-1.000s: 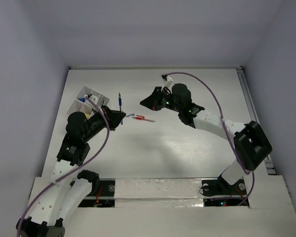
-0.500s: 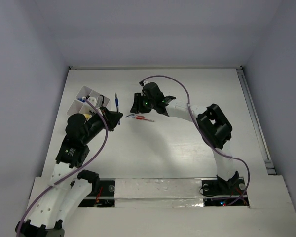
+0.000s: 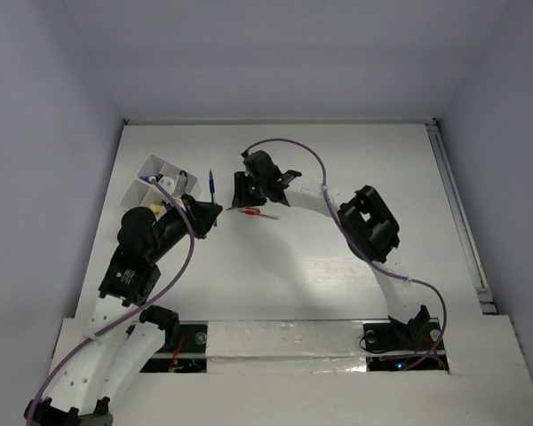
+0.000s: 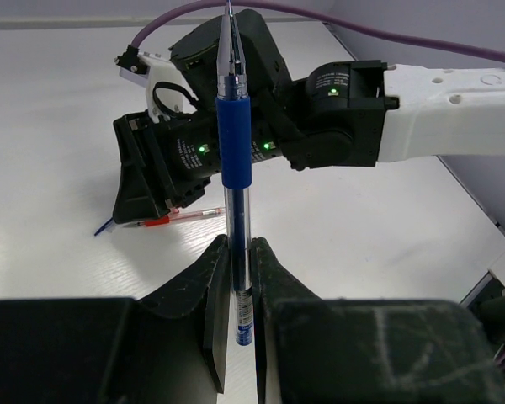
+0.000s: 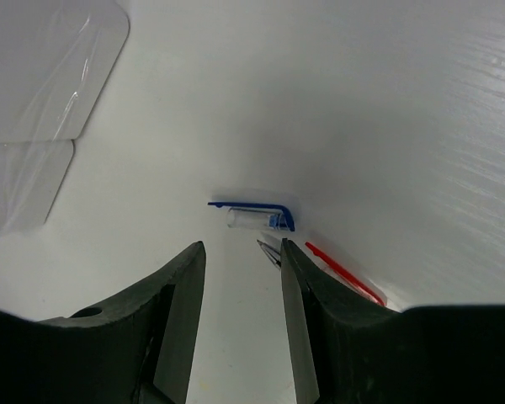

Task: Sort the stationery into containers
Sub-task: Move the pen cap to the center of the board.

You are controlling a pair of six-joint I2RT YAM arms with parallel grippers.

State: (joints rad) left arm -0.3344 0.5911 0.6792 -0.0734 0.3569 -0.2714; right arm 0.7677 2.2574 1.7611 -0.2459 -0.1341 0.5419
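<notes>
A white table (image 3: 338, 266) fills the middle of the top view, its surface showing fine parallel grain in the right wrist view. Pale grey-lilac walls (image 3: 35, 133) close it in on three sides. A metal rail (image 3: 457, 213) runs along its right edge - and a shiny taped strip (image 3: 284, 342) crosses the near edge.

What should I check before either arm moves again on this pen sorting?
1. Left gripper shut on the blue pen: ok.
2. Pen held securely: cannot tell; it is gripped near one end and most of it sticks out.
3. Right gripper open and empty: ok.
4. Right gripper's target: cannot tell; the blue-clipped cap and the red pen both lie just ahead of it.
5. Clearance between the arms: not ok; the grippers are close together.
6. Free compartment in the organiser: cannot tell; the left arm hides part of it.
</notes>
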